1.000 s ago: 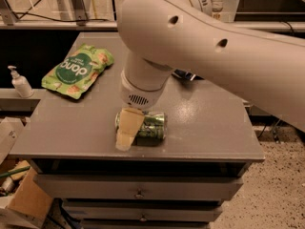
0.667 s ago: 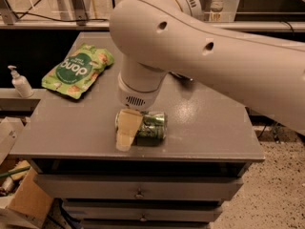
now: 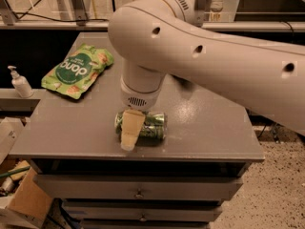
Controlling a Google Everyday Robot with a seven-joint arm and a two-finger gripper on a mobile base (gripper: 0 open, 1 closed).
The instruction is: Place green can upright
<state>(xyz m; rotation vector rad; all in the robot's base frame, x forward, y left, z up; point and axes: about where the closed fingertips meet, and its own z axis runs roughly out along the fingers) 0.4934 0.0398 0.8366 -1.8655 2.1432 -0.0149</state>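
Note:
The green can lies on its side near the front edge of the grey cabinet top, its silver end facing right. My gripper hangs down at a slight tilt from the big white arm and sits over the can's left half. A cream-coloured part of it crosses the front of the can and reaches the tabletop. The can's left end is visible just left of the cream-coloured part.
A flat green snack bag lies at the back left of the top. A white pump bottle stands on a ledge to the left. Drawers are below the front edge, and a cardboard box is on the floor at the lower left.
The upper arm has swung a little to the left. The gripper and the can stay in the same place.

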